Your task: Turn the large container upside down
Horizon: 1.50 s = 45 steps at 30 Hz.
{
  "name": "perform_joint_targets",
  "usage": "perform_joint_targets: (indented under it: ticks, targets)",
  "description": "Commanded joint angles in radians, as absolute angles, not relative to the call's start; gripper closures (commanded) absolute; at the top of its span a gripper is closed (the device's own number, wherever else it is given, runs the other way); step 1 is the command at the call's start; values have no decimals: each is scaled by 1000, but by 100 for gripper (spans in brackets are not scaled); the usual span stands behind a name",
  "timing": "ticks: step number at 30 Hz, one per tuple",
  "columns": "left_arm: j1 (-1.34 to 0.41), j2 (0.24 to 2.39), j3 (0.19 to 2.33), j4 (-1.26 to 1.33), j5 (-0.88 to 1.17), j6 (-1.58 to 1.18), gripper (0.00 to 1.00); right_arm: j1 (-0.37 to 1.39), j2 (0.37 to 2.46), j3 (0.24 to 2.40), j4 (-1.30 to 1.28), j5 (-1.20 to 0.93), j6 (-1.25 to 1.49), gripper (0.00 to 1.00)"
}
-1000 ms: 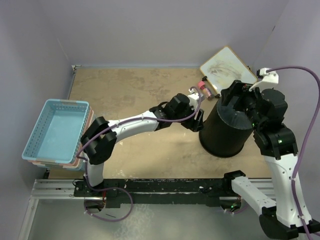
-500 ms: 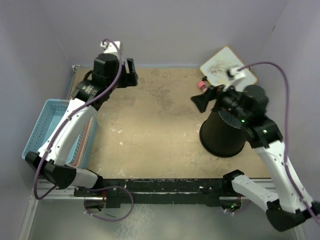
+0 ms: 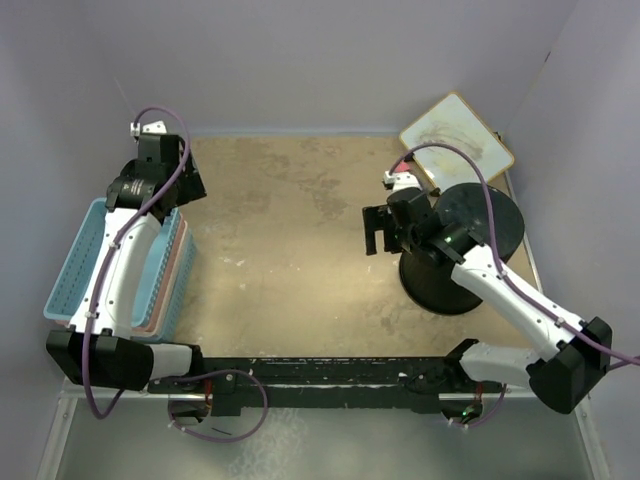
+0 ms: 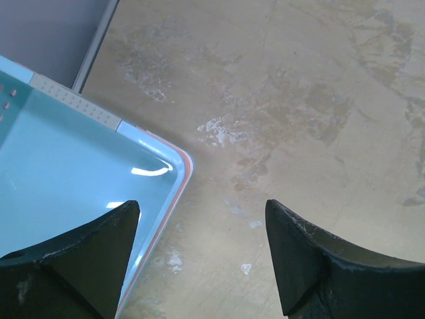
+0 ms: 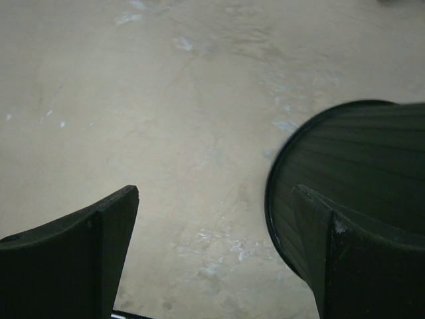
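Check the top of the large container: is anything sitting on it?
Nothing shows on the large container: its upward face is a bare dark disc in the top view. The right arm and its purple cable cross over the left part, so that strip is hidden.

The left arm (image 3: 125, 260) bends sharply at the elbow behind its fingers (image 4: 73, 259), which are spread wide; the left gripper (image 4: 202, 209) holds nothing. The right arm (image 3: 510, 295) folds at the elbow, and the right gripper (image 5: 216, 193) hangs empty, jaws parted.
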State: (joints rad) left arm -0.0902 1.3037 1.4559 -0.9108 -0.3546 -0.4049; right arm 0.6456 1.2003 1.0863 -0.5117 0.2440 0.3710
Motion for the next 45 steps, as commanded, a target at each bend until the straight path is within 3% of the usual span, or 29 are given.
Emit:
perform_joint_targets:
  ticks: [1, 9, 13, 17, 21, 24, 30, 35, 38, 45]
  targets:
    - [-90, 1250, 1403, -862, -387, -379, 28, 560, 1146, 1085, -605, 527, 398, 0]
    - [-90, 1262, 1357, -894, -451, -382, 29, 505, 1156, 1128, -558, 465, 399, 0]
    - [-89, 1242, 1305, -876, -509, -396, 35, 506, 1162, 1135, -498, 337, 396, 0]
    - [-89, 1257, 1265, -866, -534, -401, 49, 506, 1160, 1112, -428, 280, 400, 0]
    - [-90, 1292, 1259, -875, -504, -413, 50, 506, 1184, 1130, -437, 267, 400, 0]
    - [-86, 1303, 1237, -870, -512, -418, 56, 506, 1186, 1129, -433, 267, 399, 0]
    - [-83, 1329, 1243, -814, -326, -415, 77, 506, 1179, 1126, -428, 264, 400, 0]
    - [-93, 1354, 1283, -735, -94, -407, 87, 506, 1171, 1118, -425, 274, 402, 0]
    - [-110, 1384, 1305, -710, -60, -405, 99, 506, 1172, 1115, -429, 276, 408, 0]
    - [-131, 1431, 1391, -732, -50, -391, 97, 506, 1170, 1119, -437, 277, 411, 0]
